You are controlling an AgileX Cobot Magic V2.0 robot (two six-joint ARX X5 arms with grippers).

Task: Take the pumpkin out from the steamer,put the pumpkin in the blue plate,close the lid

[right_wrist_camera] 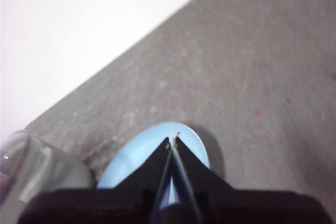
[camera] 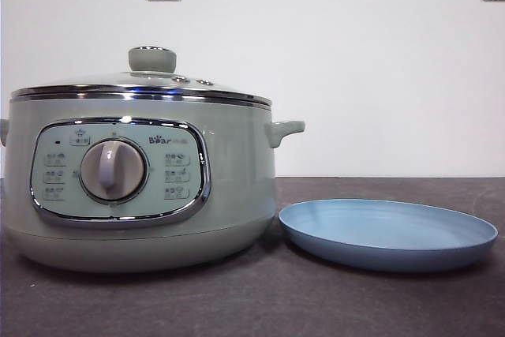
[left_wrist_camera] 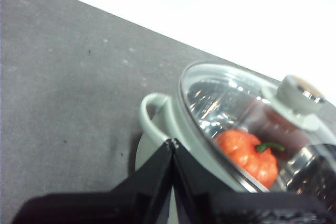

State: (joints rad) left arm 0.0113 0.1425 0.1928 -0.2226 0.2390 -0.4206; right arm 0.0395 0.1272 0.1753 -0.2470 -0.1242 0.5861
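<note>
Front view: steamer (camera: 142, 187) sits left on the table (camera: 252, 305), lid (camera: 142, 84) on, blue plate (camera: 388, 233) beside it to the right. Pumpkin (left_wrist_camera: 248, 154) waits under the glass. Left fingers (left_wrist_camera: 172, 142) pinched together, empty, hovering nearest the lid; right fingers (right_wrist_camera: 174, 140), also pressed together, over the plate.

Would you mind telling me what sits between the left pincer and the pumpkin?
The lid: in the left wrist view, its glass covers the pumpkin inside the steamer, beyond the left pincer.
</note>
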